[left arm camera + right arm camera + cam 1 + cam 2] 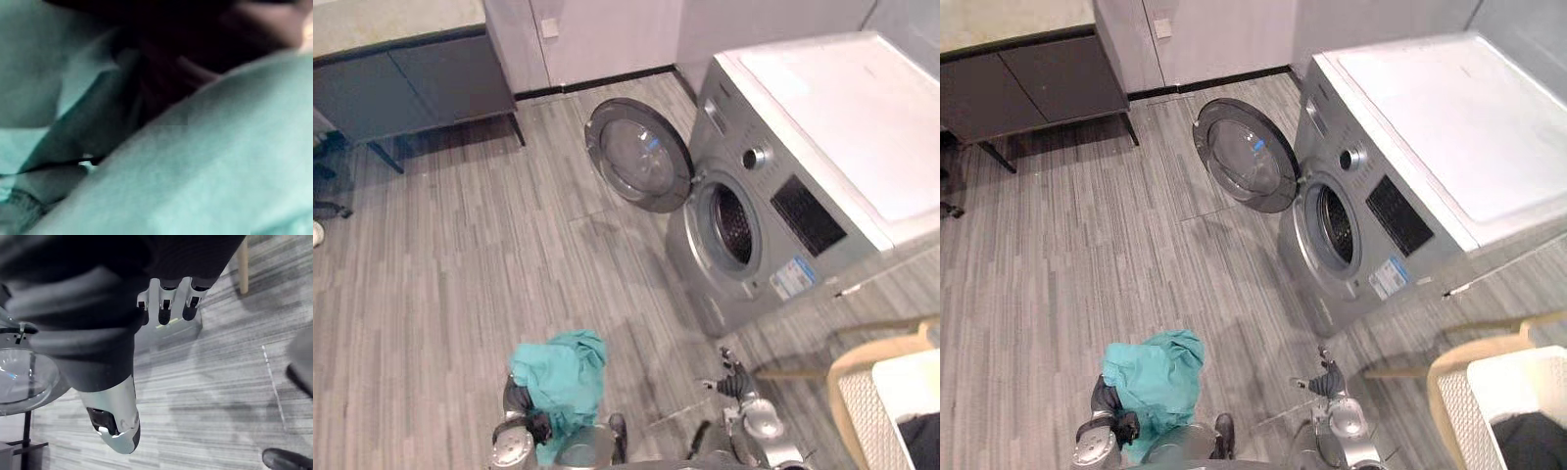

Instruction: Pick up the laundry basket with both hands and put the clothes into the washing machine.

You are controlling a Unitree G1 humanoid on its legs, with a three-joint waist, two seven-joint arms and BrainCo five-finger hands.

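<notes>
Cloth [563, 372] over left robot hand [521, 399]; wrist view: right robot hand [115, 416] relaxed.

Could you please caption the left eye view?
Teal cloth on the left hand, right hand free, washing machine door open.

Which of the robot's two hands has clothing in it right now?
The left hand, which carries the teal garment draped over it. The right hand hangs open and empty above the floor.
</notes>
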